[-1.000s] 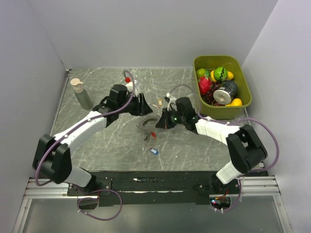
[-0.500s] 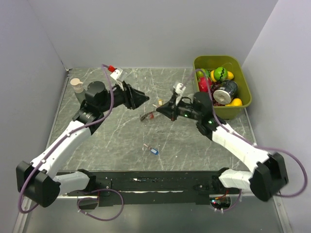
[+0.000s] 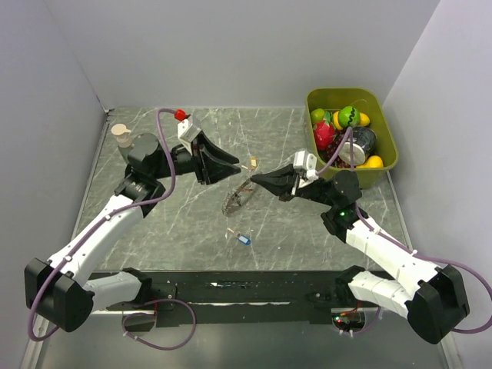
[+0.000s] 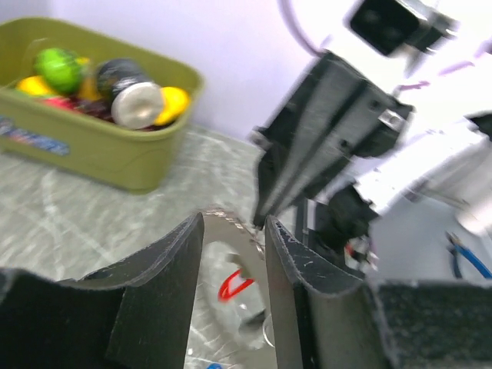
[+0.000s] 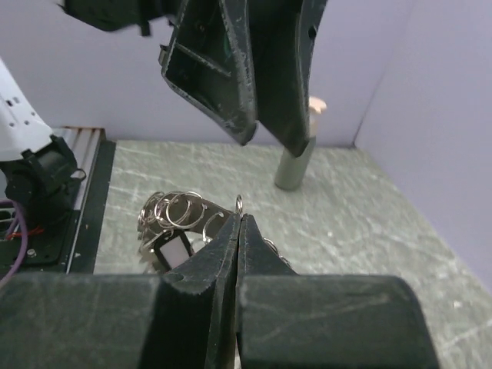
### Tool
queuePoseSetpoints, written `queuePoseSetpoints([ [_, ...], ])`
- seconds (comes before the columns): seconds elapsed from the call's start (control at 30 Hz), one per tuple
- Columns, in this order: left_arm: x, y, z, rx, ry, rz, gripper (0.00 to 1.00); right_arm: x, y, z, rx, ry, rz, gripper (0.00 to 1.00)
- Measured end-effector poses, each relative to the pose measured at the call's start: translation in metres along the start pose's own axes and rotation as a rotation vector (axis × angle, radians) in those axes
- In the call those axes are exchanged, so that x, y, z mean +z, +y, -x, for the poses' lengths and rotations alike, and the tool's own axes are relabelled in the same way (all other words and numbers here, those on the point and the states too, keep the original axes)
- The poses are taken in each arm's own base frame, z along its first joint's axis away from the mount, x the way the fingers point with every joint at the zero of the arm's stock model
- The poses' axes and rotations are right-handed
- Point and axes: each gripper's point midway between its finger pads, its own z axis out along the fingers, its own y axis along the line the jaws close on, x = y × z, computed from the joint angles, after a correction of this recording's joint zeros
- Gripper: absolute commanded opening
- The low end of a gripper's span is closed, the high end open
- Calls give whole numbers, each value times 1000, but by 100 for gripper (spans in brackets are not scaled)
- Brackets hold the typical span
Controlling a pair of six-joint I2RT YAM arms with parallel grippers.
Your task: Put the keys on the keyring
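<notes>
Left wrist view: the right tool [image 4: 260, 217], just ahead of my left tool [image 4: 233, 231], is blurred. I cannot tell where it meets the keyring [image 4: 223, 217]. The ring's lower part is hidden behind the left tool's fingers [image 4: 157, 300].

Right wrist view: the right tool's fingers [image 5: 207, 261] cover the keyring's near side, and the top edge cuts off the left tool.

Top view: the blue key [image 3: 244, 239], on the desk [image 3: 177, 223] nearer the bases than both tools, is too small to resolve.
</notes>
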Motion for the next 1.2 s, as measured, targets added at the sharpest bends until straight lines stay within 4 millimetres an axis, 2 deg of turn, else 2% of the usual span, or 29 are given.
queuePoseSetpoints([
  [0.23, -1, -26, 3, 39, 8, -152, 39, 2, 8, 20, -5, -76, 38, 0],
  [0.6, 5, -42, -6, 69, 23, -220, 29, 2, 11, 38, 33, -136, 49, 0],
  [1.03, 11, -41, -9, 76, 21, -205, 19, 2, 14, 39, 59, -143, 61, 0],
  [1.2, 13, -40, -9, 73, 19, -198, 22, 3, 14, 37, 69, -138, 66, 0],
])
